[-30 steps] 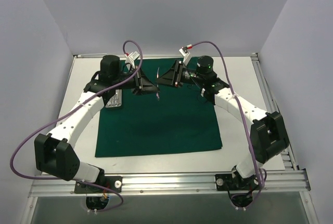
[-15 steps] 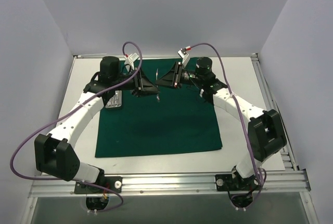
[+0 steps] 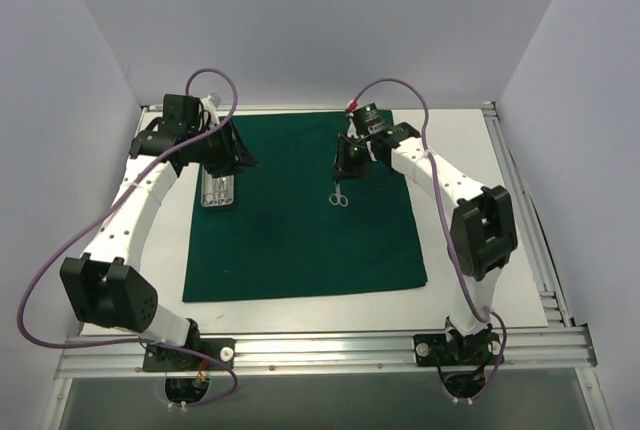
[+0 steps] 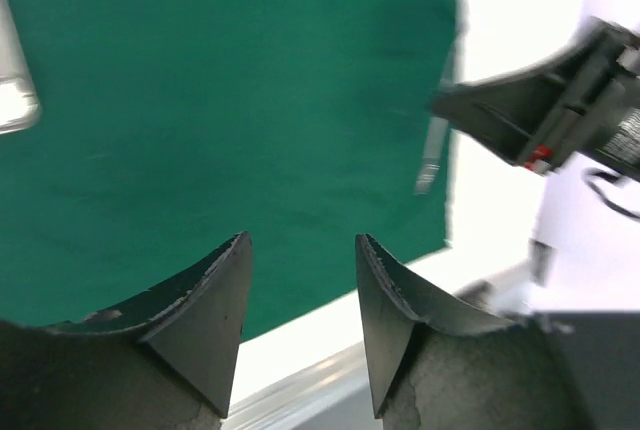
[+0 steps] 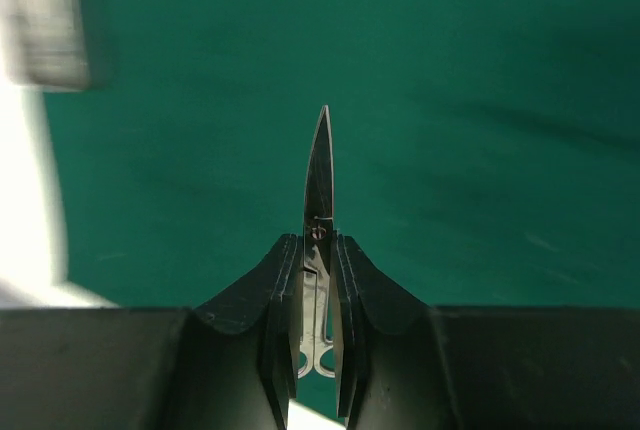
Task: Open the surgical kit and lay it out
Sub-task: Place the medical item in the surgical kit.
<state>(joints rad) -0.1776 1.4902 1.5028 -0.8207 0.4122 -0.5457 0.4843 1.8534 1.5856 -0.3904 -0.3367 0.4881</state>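
Right claw (image 5: 318, 242) clamped on scissors (image 5: 320, 165) near the pivot. The long axis runs in line with the claw, tip ahead, drape (image 5: 480, 70) beyond it. Left claw (image 4: 300, 250), jaws parted and empty, stands well apart, near tray (image 3: 218, 202). Laying-down falls to the right arm.

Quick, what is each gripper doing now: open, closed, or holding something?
Left gripper: open, holding nothing.
Right gripper: closed on the ring-handled scissors.

A robot lab cell: plain grey walls (image 3: 300, 30) enclose an aluminium-framed table (image 3: 470, 280).
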